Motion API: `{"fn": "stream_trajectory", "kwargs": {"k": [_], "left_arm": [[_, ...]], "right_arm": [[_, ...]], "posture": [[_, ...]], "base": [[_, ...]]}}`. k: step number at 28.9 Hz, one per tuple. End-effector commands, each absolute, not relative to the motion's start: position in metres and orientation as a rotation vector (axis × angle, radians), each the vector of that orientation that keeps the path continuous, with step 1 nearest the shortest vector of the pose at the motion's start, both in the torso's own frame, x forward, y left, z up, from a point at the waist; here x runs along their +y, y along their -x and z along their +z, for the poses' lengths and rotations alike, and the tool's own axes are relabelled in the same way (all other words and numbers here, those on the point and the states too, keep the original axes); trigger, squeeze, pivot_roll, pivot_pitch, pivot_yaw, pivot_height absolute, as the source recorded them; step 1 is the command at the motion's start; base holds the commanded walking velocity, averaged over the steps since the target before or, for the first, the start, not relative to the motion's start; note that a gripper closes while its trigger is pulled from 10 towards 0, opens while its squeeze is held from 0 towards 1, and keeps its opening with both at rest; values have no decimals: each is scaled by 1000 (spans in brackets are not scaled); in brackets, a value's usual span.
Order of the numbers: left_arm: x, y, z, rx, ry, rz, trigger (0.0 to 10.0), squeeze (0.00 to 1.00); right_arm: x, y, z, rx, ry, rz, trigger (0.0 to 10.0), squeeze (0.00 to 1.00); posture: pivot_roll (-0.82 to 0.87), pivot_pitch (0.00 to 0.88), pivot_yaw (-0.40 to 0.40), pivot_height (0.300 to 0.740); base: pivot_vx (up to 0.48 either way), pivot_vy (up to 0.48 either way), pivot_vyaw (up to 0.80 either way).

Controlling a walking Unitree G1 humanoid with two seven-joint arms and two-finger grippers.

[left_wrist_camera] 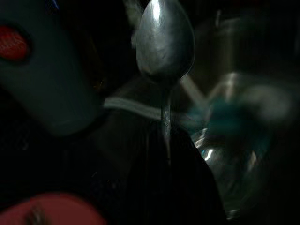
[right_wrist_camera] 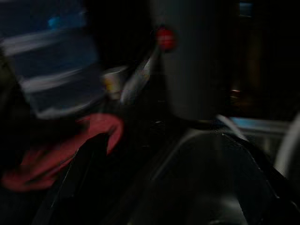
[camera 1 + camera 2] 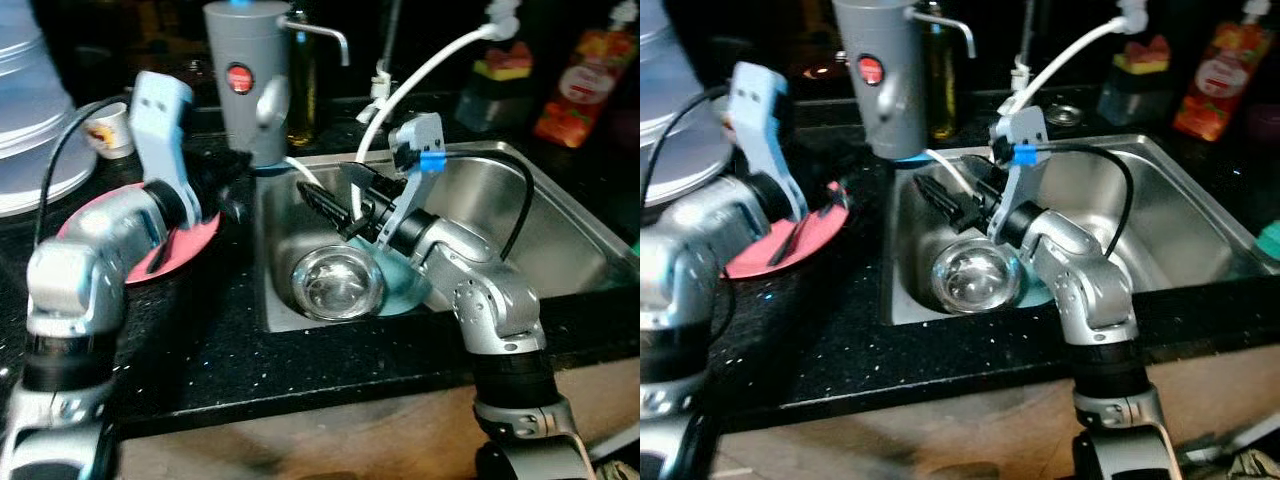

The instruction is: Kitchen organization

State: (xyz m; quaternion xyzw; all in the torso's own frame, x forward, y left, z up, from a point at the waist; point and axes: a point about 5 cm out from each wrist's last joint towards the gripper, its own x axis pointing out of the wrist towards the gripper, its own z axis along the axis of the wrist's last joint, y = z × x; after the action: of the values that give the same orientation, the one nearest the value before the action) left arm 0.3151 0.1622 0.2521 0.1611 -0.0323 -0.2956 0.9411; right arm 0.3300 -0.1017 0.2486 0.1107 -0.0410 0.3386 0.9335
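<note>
The robot stood at a black speckled bench (image 3: pixel 300 360) with a stainless steel sink (image 3: pixel 560 230) set into it. In the sink, a round shiny steel bowl (image 3: pixel 335 282) sat near the left wall, on top of a teal plate (image 3: pixel 405 290) whose edge showed beside it.

The left hand (image 3: pixel 228 195) reached over the bench between a flat pink plate (image 3: pixel 195 240) and the sink's left rim. In the left wrist view its dark fingers (image 1: pixel 154 183) were closed on the thin handle of a silver metal spoon (image 1: pixel 165 42), whose bowl stood out beyond them, pointing toward the sink. A dark utensil (image 3: pixel 165 252) lay across the pink plate.

The right hand (image 3: pixel 325 205) hung over the sink above the steel bowl, its long black fingers (image 3: pixel 322 210) pointing left toward the sink wall. They stood wide apart; whether they held anything could not be told, and the right wrist view was too dark and blurred to help.

Behind the sink's left corner stood a tall grey cylindrical water dispenser with a red button (image 3: pixel 250 80). A white hose (image 3: pixel 420 75) curved down from the back toward the sink. A small white paper cup (image 3: pixel 110 130) stood on the bench behind the pink plate, and a large pale blue container (image 3: pixel 30 110) filled the far left. At the back right stood a red bottle (image 3: pixel 585 85).
</note>
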Motion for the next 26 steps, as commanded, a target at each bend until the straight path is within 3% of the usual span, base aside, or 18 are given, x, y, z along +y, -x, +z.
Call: {"fn": "stream_trajectory", "kwargs": {"k": [1,2,3,5,10,12,14,15,18,24,25,26], "left_arm": [[160,-315,248,-87,-445,-596,0,0],[159,-315,242,-96,-494,-602,0,0],[156,-313,240,-137,-523,-610,0,0],[154,-312,245,-179,-507,-596,0,0],[153,-308,257,-257,-433,-592,0,0],[155,-306,256,-250,-226,-597,0,0],[157,-307,253,-239,-126,-591,0,0],[160,-308,249,-197,-11,-587,0,0],[165,-306,228,-11,98,-636,0,0],[165,-302,225,-11,128,-666,0,0],[164,-302,225,-9,120,-668,0,0],[164,-302,225,-6,118,-671,0,0]], "right_arm": [[-97,-327,253,-83,-256,703,10000,0],[-95,-326,253,-82,-260,704,10000,0],[-89,-322,251,-75,-266,718,10000,102],[-86,-320,250,-67,-275,729,10000,1000],[-79,-316,250,-54,-316,746,10000,1000],[-76,-315,251,-39,-347,742,10000,1000],[-76,-314,251,-35,-356,736,10000,1000],[-76,-314,252,-33,-361,732,10000,0],[-78,-314,254,-36,-380,719,10000,0],[-78,-313,256,-42,-410,721,10000,0],[-78,-313,257,-44,-426,729,10000,1000],[-78,-312,258,-42,-442,740,10000,1000]], "posture": [[25,5,6,740],[20,7,8,740],[18,7,9,740],[18,8,9,740],[20,9,8,740],[21,9,9,740],[19,8,13,740],[16,8,16,740],[15,6,14,740],[16,1,16,740],[15,1,16,740],[16,0,17,740]], "base": [[0,0,0],[0,0,0],[0,0,0],[0,0,0],[0,0,0],[0,0,0],[0,0,0],[0,0,0],[0,0,0],[0,0,0],[0,0,0],[0,0,0]]}}
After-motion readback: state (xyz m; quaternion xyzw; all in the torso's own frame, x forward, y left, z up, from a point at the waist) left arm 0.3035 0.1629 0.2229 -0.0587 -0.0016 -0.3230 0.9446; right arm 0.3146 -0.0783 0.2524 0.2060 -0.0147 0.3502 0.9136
